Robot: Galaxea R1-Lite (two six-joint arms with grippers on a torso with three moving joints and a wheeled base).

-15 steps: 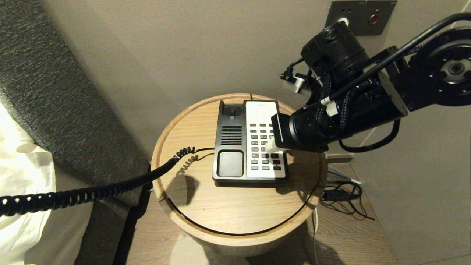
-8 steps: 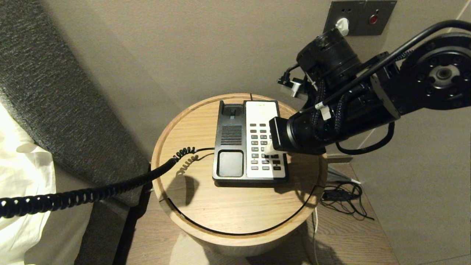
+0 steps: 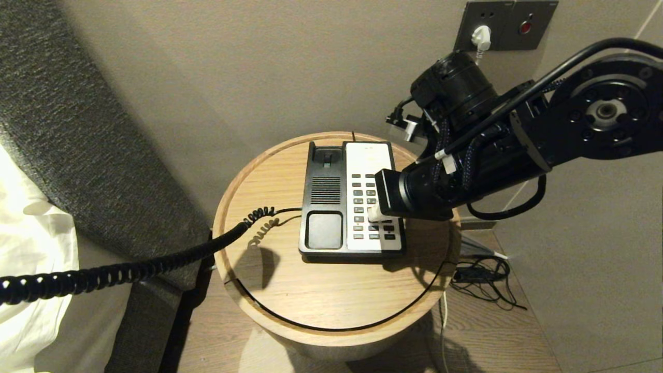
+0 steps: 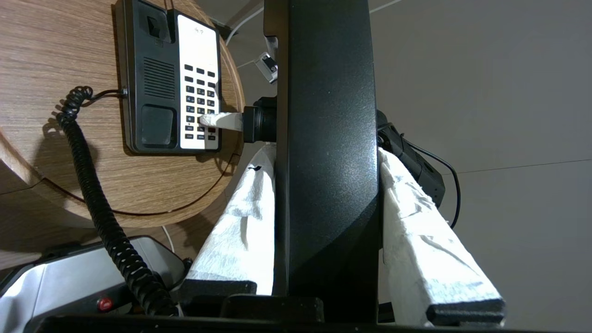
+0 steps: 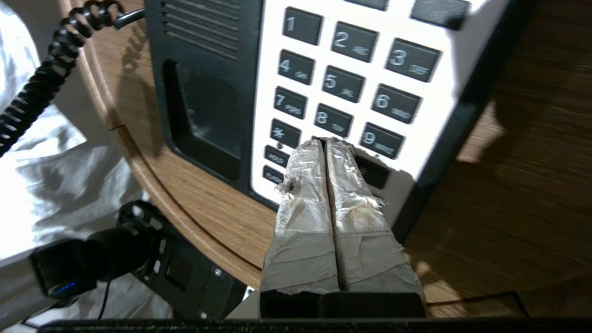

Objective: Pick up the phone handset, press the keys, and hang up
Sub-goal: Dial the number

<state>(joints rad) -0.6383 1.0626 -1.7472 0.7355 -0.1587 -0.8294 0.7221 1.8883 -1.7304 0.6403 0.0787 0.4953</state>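
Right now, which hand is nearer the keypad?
Right. The right hand has its closed fingertips at the keypad bottom row; the left hand holds the phone handset off the table's side.

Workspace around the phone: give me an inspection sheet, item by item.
Surface: round wooden side table, raised rim.
Job's things: phone handset off its cradle; phone base lies flat on the table.
Clutter: nothing seen on the table besides the phone.
Hands: left hand clamps the handset off the table; right hand, fingers together, tips at the keypad's bottom key row.
Cables: coiled cord runs off the table's left edge; loose wires on the floor.
Surroundings: wall socket plate; grey upholstery.
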